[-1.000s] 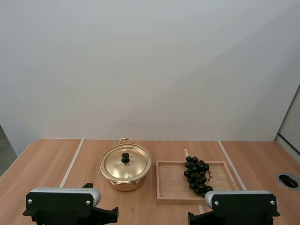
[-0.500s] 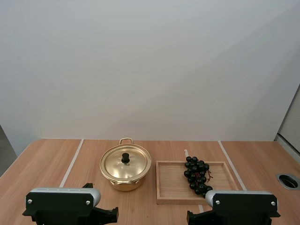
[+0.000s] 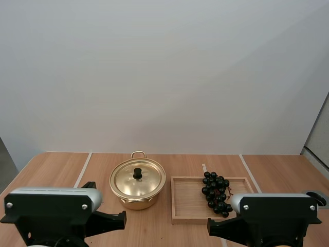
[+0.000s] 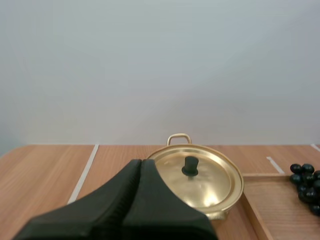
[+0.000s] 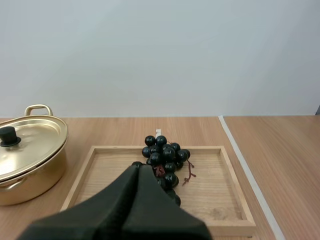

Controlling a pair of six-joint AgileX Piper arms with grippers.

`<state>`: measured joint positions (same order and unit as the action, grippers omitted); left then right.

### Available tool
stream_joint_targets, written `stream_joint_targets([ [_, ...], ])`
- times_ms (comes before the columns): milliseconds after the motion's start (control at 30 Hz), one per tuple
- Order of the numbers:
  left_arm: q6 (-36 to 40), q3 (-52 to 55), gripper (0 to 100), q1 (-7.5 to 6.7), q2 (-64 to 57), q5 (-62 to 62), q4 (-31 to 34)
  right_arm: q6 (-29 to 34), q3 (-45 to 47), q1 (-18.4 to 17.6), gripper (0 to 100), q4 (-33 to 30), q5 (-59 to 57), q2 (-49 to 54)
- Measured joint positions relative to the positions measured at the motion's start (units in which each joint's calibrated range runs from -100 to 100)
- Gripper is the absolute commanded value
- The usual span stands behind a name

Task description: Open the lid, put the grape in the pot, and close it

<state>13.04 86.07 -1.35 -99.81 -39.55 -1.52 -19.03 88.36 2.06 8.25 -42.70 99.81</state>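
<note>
Looks like both arms just rose, left arm (image 3: pixel 51 206) and right arm (image 3: pixel 272 208), so the job's only kicking off. Lid (image 3: pixel 131 181) sits on the gold pot (image 3: pixel 136 200), and the grape bunch (image 3: pixel 216 194) lies in the wooden tray (image 3: pixel 187 203). Left jaws and right jaws are pressed together, empty. Right jaws hide the bunch's near end.

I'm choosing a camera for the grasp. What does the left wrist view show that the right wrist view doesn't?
Left wrist, not right: the left gripper, shut, and the whole lid. Right wrist, not left: the right gripper, shut, the whole tray and nearly all the grapes. Both: the pot, the knob, some grapes.
</note>
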Motion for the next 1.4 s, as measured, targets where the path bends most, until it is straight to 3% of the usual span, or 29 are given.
stream_joint_targets([
  [400,-1.4,-13.9,1,0.0,-0.2,-7.7,0.8,0.0,-16.5,0.0,0,1.3,-8.6,0.2],
  [500,-1.4,-14.2,12,0.0,-0.2,-8.1,0.8,0.0,-18.2,0.0,7,1.4,-10.8,0.2],
  [533,-1.4,-14.2,20,0.0,-0.2,-8.3,0.8,0.0,-18.7,0.0,30,1.5,-11.9,0.2],
  [567,-1.4,-14.2,30,0.0,-0.2,-8.7,0.8,0.0,-19.1,0.0,37,1.5,-13.2,0.2],
  [633,-1.4,-14.3,58,0.0,-0.2,-10.8,1.0,0.0,-19.8,0.0,91,1.6,-16.4,-0.6],
  [667,-1.5,-14.3,74,0.0,-0.2,-12.0,1.0,0.0,-19.9,0.0,100,1.6,-17.6,-1.5],
  [733,-2.4,-14.3,100,0.0,0.2,-13.2,1.0,0.0,-19.9,0.0,100,1.6,-18.6,-3.1],
  [967,-8.1,-14.8,100,0.0,10.3,-16.2,1.1,0.0,-19.9,0.0,100,1.5,-19.4,-12.4],
  [1067,-14.5,-17.0,100,0.08,17.7,-16.8,0.0,0.0,-19.9,0.0,100,1.5,-19.7,-17.1],
  [1167,-20.8,-19.6,100,0.13,23.5,-17.0,-3.6,0.0,-20.0,0.0,100,1.5,-19.9,-21.3],
  [1400,-39.3,-28.2,100,0.13,44.8,-20.2,-18.7,0.0,-21.2,0.0,100,1.5,-19.9,-27.4],
])
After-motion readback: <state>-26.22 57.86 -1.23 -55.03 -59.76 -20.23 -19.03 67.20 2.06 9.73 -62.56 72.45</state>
